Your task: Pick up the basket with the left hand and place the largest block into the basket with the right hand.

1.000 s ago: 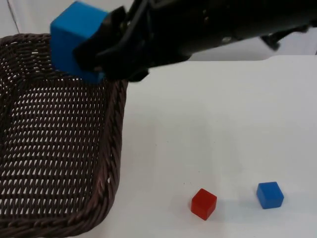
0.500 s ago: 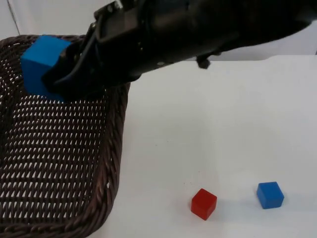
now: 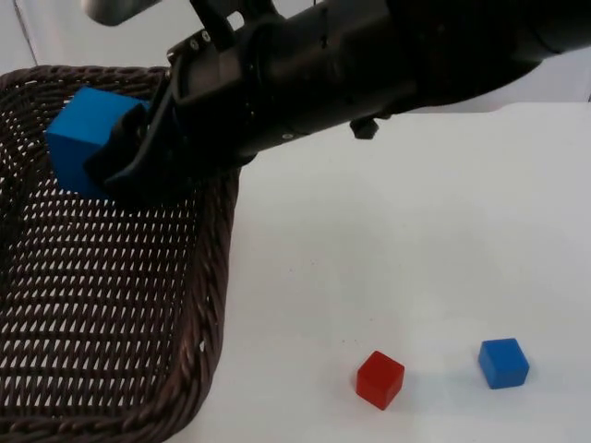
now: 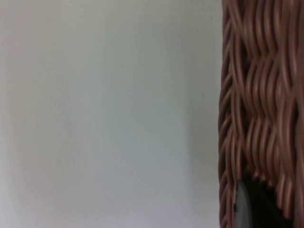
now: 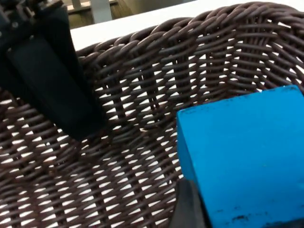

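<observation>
A dark brown wicker basket (image 3: 208, 305) fills the left of the top view. My right gripper (image 3: 113, 159) reaches across from the right and is shut on the large blue block (image 3: 83, 137), holding it over the basket's far inner part. In the right wrist view the blue block (image 5: 247, 161) hangs just above the weave of the basket (image 5: 118, 171). A black finger (image 5: 50, 76) of my left gripper lies against the basket's inner wall. In the left wrist view the basket wall (image 4: 259, 109) runs beside my left fingertip (image 4: 251, 211), which is clamped on it.
A small red block (image 3: 380, 379) and a small blue block (image 3: 503, 362) lie on the white table (image 3: 397, 240) at the front right, apart from each other and well right of the basket. The grey wall stands behind.
My right gripper carried the large blue block left and down, from above the basket's far rim to inside its outline. The basket and the two small blocks stayed put.
</observation>
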Motion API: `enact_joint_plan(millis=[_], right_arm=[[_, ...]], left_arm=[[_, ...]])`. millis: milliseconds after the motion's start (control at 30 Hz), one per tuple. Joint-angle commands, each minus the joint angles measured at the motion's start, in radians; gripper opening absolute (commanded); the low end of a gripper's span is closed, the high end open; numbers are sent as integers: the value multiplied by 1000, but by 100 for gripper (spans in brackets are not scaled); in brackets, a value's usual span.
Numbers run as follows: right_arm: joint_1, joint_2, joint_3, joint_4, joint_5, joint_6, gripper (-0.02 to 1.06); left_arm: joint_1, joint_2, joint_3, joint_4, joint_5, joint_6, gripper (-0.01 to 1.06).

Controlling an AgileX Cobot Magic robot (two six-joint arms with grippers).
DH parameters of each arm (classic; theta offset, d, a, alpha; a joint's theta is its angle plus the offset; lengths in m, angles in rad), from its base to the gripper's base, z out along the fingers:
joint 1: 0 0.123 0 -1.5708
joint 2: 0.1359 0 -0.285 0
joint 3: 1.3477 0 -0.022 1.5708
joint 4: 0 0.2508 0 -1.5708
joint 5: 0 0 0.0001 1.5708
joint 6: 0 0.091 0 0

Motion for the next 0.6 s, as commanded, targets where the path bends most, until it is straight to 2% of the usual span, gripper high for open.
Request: enact_joint_plan(millis=[0, 33, 67, 133, 233, 267, 400, 567], right_arm=[[6, 1, -9, -6, 4, -9, 16], [6, 1, -9, -6, 4, -9, 21], [6, 1, -9, -6, 4, -9, 21], [6, 1, -9, -6, 4, -9, 41], [6, 1, -9, -6, -15, -5, 62], [6, 1, -9, -6, -15, -5, 62], [6, -7, -9, -4, -57, -6, 79], [6, -34, -20, -10, -97, -16, 79]], left_arm=[[-2, -10, -1, -34, 6, 4, 0], [-2, -10, -1, -34, 6, 4, 0], [-2, -10, -1, -34, 6, 4, 0], [-2, -10, -1, -34, 6, 4, 0], [-2, -10, -1, -34, 6, 8, 0], [-2, -10, -1, -34, 6, 8, 0], [-2, -10, -1, -34, 8, 12, 0], [-2, -10, -1, -37, 8, 16, 0]])
